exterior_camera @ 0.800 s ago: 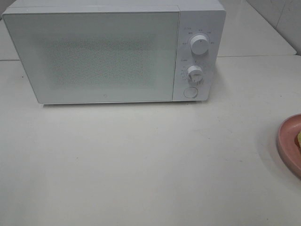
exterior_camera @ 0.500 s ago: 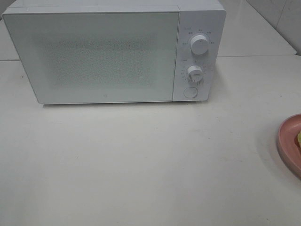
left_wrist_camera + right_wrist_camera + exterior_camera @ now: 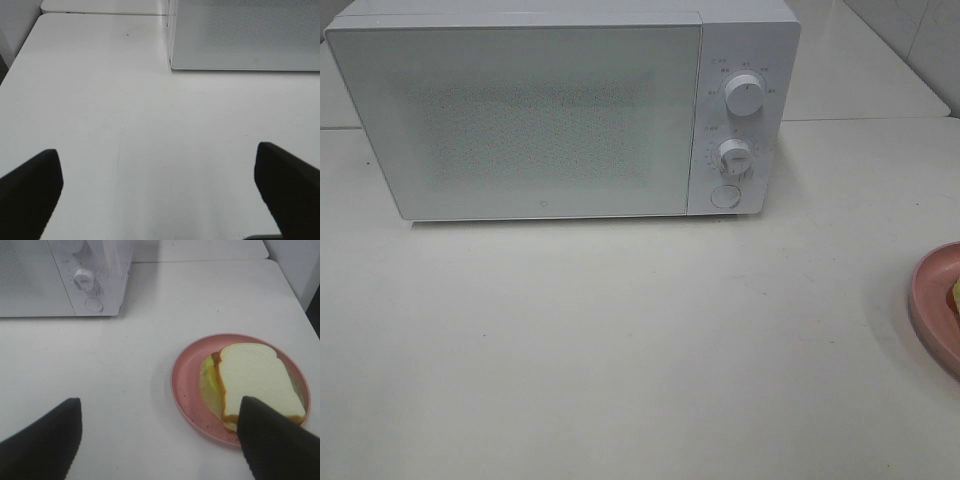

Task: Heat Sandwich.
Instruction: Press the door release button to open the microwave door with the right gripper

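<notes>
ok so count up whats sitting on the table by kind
microwave: 1
pink plate: 1
sandwich: 1
total: 3

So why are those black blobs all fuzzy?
Left wrist view: the black gripper fingers blur, being too near the lens; right wrist view: same, yet the tan-bread sandwich on the round pink plate looks sharp; exterior high view: the white microwave looks grainy.
</notes>
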Controlling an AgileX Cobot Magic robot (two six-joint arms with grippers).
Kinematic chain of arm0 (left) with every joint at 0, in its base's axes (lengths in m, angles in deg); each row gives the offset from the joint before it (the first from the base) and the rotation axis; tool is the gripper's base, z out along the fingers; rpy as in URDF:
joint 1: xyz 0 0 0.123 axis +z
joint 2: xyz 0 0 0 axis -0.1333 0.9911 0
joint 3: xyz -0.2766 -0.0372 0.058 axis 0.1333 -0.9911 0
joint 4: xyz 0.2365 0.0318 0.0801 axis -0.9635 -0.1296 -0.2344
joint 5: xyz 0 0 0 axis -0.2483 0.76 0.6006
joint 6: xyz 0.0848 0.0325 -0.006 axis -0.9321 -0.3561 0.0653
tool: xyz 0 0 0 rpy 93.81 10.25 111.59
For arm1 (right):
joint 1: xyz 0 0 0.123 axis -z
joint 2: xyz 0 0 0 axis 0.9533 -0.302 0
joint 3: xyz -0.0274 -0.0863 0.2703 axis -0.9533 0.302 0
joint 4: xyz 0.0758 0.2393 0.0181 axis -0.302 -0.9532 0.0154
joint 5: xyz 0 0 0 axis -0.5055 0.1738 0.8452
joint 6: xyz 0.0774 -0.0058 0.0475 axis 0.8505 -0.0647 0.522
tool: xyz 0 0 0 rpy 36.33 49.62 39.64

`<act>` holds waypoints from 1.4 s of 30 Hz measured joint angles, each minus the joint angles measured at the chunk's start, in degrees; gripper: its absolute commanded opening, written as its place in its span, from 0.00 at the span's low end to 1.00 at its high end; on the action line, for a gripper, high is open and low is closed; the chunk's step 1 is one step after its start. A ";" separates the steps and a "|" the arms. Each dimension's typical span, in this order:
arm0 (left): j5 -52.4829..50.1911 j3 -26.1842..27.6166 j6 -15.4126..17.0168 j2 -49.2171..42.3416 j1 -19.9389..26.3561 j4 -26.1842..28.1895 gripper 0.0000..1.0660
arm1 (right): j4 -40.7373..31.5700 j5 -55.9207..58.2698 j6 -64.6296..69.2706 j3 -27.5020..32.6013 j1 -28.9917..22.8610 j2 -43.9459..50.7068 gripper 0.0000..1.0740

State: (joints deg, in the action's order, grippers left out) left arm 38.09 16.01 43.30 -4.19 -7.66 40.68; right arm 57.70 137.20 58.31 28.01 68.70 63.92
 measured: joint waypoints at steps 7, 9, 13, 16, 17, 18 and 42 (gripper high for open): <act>0.00 0.00 0.00 0.00 0.00 0.00 0.93 | 0.00 -5.16 0.00 -0.29 0.00 -6.47 0.76; 0.00 0.00 0.00 0.00 0.00 0.00 0.93 | 0.00 -6.99 0.00 -0.29 0.00 -8.77 0.76; 0.00 0.00 0.00 0.00 0.00 0.00 0.93 | 0.00 -10.31 0.00 -0.29 0.00 -13.58 0.75; 0.00 0.00 0.00 0.00 0.00 0.00 0.93 | 0.00 -11.86 0.00 -0.29 0.00 -15.99 0.75; 0.00 0.00 0.00 0.00 0.00 0.00 0.93 | 0.00 -13.52 0.00 -0.29 0.00 -18.05 0.74; 0.00 0.00 0.00 0.00 0.00 0.00 0.93 | 0.00 -14.32 0.00 -0.29 0.00 -19.19 0.74; 0.00 0.00 0.00 0.00 0.00 0.00 0.93 | 0.00 -33.52 0.00 -0.29 0.00 -43.03 0.71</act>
State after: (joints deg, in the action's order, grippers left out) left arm 38.09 16.01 43.30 -4.19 -7.66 40.68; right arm 57.70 103.68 58.31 27.73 68.70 20.89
